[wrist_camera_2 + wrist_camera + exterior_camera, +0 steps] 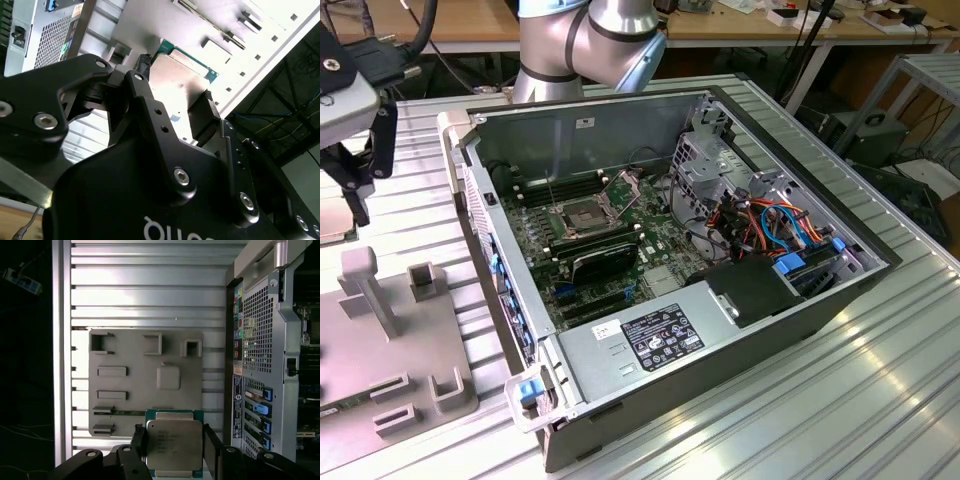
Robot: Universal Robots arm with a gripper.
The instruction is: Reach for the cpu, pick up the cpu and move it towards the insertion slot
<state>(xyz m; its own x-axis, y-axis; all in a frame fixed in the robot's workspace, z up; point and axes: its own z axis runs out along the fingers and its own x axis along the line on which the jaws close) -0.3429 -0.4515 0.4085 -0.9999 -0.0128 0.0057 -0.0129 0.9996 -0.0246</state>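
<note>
The gripper [174,450] hangs above the grey fixture plate [125,405], which lies on the ribbed aluminium table [150,295] just beside the rear panel of the computer case [257,365]. In both wrist views the two fingers [212,447] stand on opposite edges of the cpu [174,444]; the pads appear to touch those edges, so the fingers pinch the cpu [180,80] between them. The chip lies flat with its silvery face towards the first wrist camera and its green border visible at the edge. It is lifted clear of the plate.

In the exterior view the case [720,300] lies open on the table. The insertion slot [582,215] sits on the motherboard inside the case, its thin bracket tilted up. The slot is well apart from the fixture plate [380,340], which lies outside the case on the exterior view's left.
</note>
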